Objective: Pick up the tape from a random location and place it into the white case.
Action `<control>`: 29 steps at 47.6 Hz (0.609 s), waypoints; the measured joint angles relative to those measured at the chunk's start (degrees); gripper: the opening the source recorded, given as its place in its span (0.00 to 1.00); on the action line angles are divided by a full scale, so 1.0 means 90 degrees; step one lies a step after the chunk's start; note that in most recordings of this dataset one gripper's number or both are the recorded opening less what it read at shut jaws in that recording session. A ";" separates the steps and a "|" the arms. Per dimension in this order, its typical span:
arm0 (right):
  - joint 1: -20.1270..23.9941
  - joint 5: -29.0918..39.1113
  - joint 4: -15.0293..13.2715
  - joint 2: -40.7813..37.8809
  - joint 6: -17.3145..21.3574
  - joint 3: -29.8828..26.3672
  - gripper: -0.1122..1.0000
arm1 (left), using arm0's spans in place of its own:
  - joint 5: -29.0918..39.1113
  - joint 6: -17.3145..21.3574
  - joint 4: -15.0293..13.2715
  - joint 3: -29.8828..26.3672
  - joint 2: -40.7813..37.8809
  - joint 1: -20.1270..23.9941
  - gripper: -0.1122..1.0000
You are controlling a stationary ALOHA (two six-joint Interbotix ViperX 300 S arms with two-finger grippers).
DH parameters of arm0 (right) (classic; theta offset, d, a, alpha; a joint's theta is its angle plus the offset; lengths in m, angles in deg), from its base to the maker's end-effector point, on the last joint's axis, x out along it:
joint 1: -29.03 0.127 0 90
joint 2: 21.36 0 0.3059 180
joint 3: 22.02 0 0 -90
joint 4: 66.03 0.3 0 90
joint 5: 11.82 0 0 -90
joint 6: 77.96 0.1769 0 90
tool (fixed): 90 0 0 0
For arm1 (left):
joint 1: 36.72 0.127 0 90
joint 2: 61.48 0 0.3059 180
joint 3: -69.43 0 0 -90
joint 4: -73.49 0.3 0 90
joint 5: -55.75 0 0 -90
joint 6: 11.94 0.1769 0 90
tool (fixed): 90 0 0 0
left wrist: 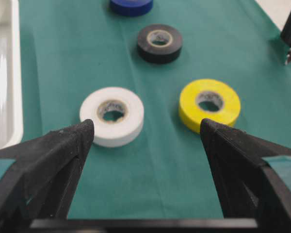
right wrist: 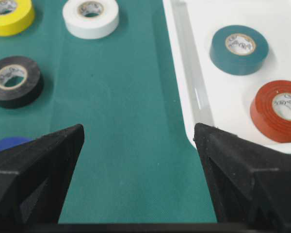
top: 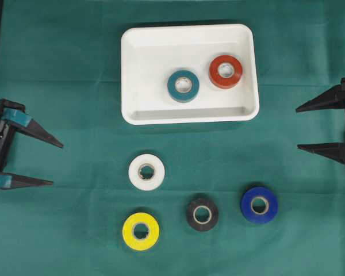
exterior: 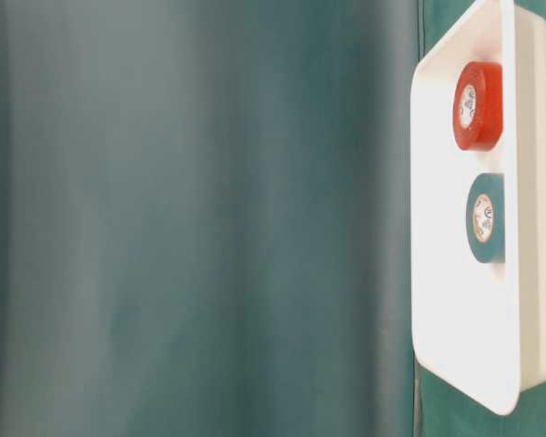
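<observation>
Four loose rolls of plastic tape on the green cloth: white roll [top: 146,172], yellow roll [top: 141,231], black roll [top: 202,214], blue roll [top: 259,204]. Already inside the shallow white plastic case [top: 132,80]: teal roll [top: 183,85] and red roll [top: 225,71]. Left gripper [top: 56,163] spread wide, empty, aimed toward white and yellow. Right gripper [top: 298,127] likewise spread, empty, well apart from everything. Probably light, stiff rings with slick sides; best pinched across the outer wall, or one finger through the core.

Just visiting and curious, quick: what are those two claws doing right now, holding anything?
Left gripper: open, holding nothing.
Right gripper: open, holding nothing.
</observation>
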 measured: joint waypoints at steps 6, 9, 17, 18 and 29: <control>0.0000 0.0000 0.0000 0.0000 0.0000 0.0000 0.90 | -0.0264 0.0039 0.0010 -0.0244 -0.0615 -0.0020 0.91; 0.0000 0.0000 0.0000 0.0000 0.0000 0.0000 0.90 | -0.0420 0.0039 0.0010 -0.0400 -0.0986 -0.0049 0.91; 0.0000 0.0010 0.0000 0.0000 0.0000 0.0000 0.90 | -0.0820 0.0049 0.0000 -0.0908 -0.2070 -0.0107 0.91; 0.0000 0.0010 0.0000 0.0000 0.0000 0.0000 0.90 | -0.0869 0.0049 0.0000 -0.0986 -0.2217 -0.0117 0.91; 0.0000 0.0068 0.0000 0.0000 0.0000 0.0000 0.90 | -0.1064 0.0049 0.0000 -0.1836 -0.3428 -0.0117 0.91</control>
